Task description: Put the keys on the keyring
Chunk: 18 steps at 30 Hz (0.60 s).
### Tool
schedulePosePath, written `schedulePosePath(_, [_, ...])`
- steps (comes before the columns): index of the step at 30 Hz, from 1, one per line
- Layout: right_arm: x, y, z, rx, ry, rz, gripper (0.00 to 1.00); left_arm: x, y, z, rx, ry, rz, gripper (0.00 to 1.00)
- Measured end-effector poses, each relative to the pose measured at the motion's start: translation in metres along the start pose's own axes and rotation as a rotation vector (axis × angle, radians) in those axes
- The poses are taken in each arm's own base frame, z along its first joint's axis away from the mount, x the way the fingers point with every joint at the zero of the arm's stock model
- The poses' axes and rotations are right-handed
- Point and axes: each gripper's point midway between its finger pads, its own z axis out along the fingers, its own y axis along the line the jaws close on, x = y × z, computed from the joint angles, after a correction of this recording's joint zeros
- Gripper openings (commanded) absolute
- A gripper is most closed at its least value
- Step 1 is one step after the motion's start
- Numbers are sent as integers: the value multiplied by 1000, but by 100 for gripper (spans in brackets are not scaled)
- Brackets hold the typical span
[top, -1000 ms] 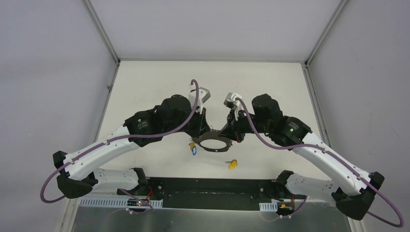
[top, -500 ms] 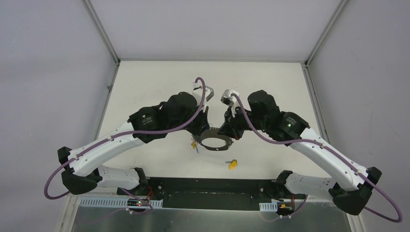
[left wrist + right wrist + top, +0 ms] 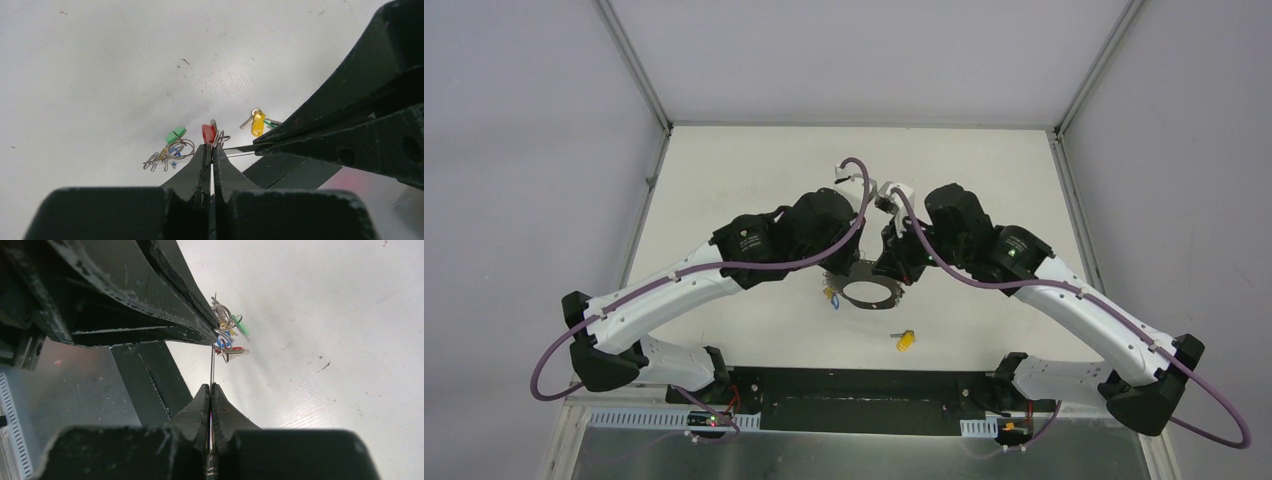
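The keyring (image 3: 870, 294), a thin grey hoop, hangs between both grippers above the table's middle. My left gripper (image 3: 844, 278) is shut on its left side and my right gripper (image 3: 893, 278) is shut on its right side. In the left wrist view my left gripper (image 3: 211, 146) pinches the band (image 3: 239, 148), with a red key (image 3: 208, 133) and a green key (image 3: 175, 134) bunched on small wire rings just beyond the tips. A yellow key (image 3: 905, 340) lies loose on the table. In the right wrist view my right gripper (image 3: 210, 386) clamps the band edge-on (image 3: 212, 365), beside the key bunch (image 3: 227, 335).
A black strip (image 3: 854, 385) runs along the near table edge between the arm bases. Grey walls and metal frame posts (image 3: 635, 70) close in the white table (image 3: 744, 170). Purple cables (image 3: 774, 262) loop off both arms.
Both arms have shifted away from the near edge and drawn closer together, carrying the keyring with them. The yellow key has stayed put.
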Motion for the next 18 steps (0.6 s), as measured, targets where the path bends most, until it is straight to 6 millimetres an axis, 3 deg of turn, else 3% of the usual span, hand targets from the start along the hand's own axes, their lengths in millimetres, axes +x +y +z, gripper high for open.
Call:
schedulePosePath(13, [0,1,1,32,8,4,2,-1,-5,-3,33,-34,-55,0])
schedulePosePath(18, [-3,10,0,-11,-5,4,45,7,0,-9,73,-115,-114,0])
